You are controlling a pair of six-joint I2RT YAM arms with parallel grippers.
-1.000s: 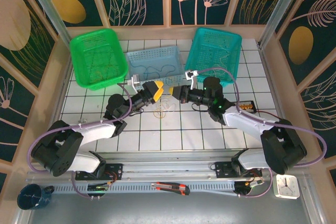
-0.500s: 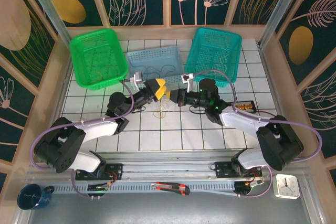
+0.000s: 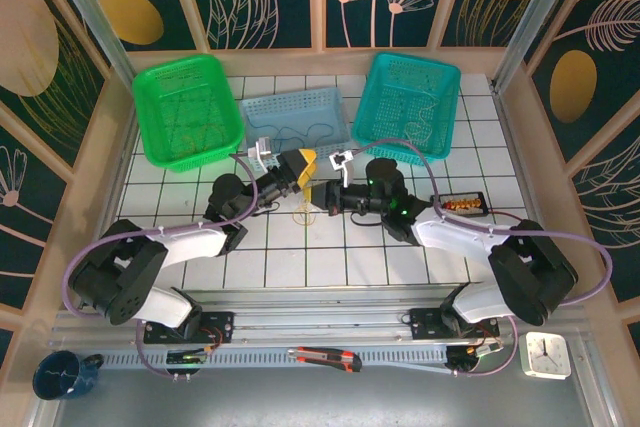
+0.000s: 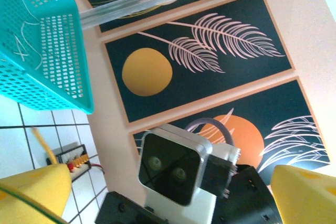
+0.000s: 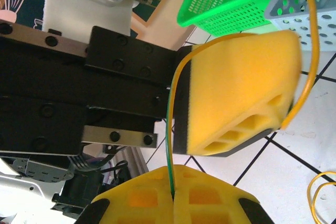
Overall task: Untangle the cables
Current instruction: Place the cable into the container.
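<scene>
The cables (image 3: 307, 211) are a small knot of thin pale loops on the white tiles between both arms. My right gripper (image 3: 325, 196) hangs above the knot. In the right wrist view its yellow fingers (image 5: 136, 203) are pressed together on a thin yellow-green wire (image 5: 169, 145) that rises and arches over the other arm's yellow finger (image 5: 236, 87). A further yellow loop (image 5: 319, 192) lies on the tiles. My left gripper (image 3: 303, 168) hangs above the knot. Its fingers (image 4: 31, 192) stand wide apart, nothing between them, facing the right wrist's camera (image 4: 170, 167).
Three baskets stand at the back: green (image 3: 187, 110), pale blue (image 3: 295, 117) holding some wires, teal (image 3: 410, 102). A small black box (image 3: 462, 203) with a red lead lies right of the arms. Box cutter (image 3: 325, 357), clock (image 3: 545, 355) and mug (image 3: 60, 375) sit by the near rail.
My right gripper has moved a little left and toward the near rail, over the knot. The left gripper has barely moved.
</scene>
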